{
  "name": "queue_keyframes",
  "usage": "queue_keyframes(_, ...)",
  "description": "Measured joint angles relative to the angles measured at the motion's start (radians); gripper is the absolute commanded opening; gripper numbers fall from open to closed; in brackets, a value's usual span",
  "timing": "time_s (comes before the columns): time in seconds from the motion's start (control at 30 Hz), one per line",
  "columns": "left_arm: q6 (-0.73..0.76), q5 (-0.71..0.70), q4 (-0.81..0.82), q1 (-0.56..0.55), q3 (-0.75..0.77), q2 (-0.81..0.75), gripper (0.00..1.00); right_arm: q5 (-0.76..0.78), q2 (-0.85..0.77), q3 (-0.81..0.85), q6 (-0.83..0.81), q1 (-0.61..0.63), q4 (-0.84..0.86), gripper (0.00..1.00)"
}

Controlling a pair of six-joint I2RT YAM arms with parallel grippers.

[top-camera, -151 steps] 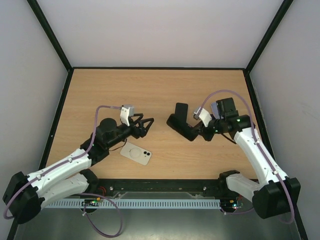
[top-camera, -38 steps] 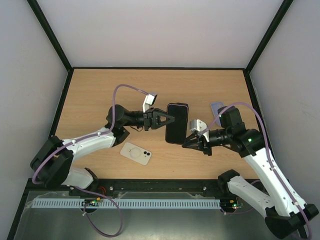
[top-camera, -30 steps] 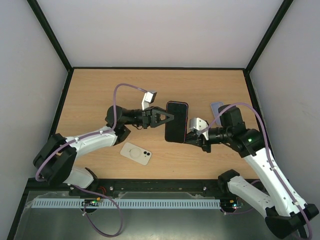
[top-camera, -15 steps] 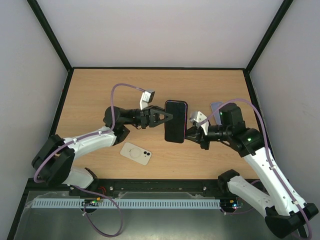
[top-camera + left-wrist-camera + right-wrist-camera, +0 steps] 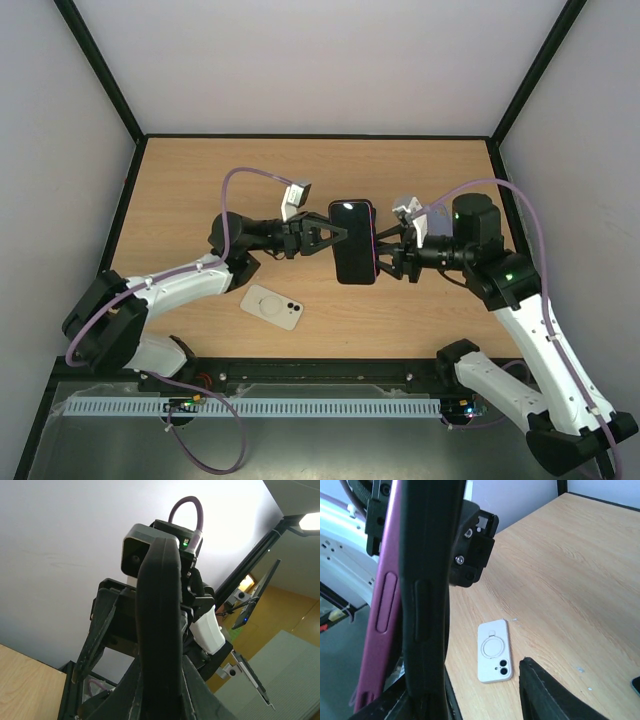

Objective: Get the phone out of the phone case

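Observation:
The phone, a dark slab with its screen up, sits in a black phone case and hangs above the table's middle. My left gripper comes in from the left and is shut on its left long edge. In the left wrist view the cased phone stands on edge between the fingers of that gripper. My right gripper is at the phone's right edge with its jaws apart. In the right wrist view the black case edge lies against the left finger of this open gripper, and the right finger stands well off it.
A white phone with a ring holder lies flat on the wooden table below the left forearm, also in the right wrist view. Another flat lilac device peeks out beside the right wrist. Black frame rails border the table.
My right gripper, shut on the phone's right edge half a second ago, has opened and its wrist has risen. The left gripper keeps its hold, and the phone is in about the same place.

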Motion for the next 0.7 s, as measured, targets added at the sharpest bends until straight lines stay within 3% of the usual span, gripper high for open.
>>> queue_keyframes(0.07,0.001,0.000,0.000,-0.001,0.000,0.001,0.02,-0.013,0.007,0.008,0.033,-0.009,0.003,0.33)
queue_keyframes(0.2,0.000,-0.019,0.002,0.001,-0.003,0.013,0.03,-0.071,0.029,0.010,0.100,-0.026,0.028,0.03)
queue_keyframes(0.47,-0.025,-0.040,-0.025,0.049,-0.016,0.076,0.07,-0.104,0.077,-0.074,0.238,-0.072,0.103,0.02)
queue_keyframes(0.63,0.001,-0.060,-0.121,0.072,-0.016,0.114,0.37,-0.079,0.100,-0.146,0.327,-0.106,0.127,0.02)
queue_keyframes(0.7,0.036,-0.093,-0.216,0.075,-0.013,0.116,0.44,-0.059,0.105,-0.178,0.359,-0.119,0.129,0.02)
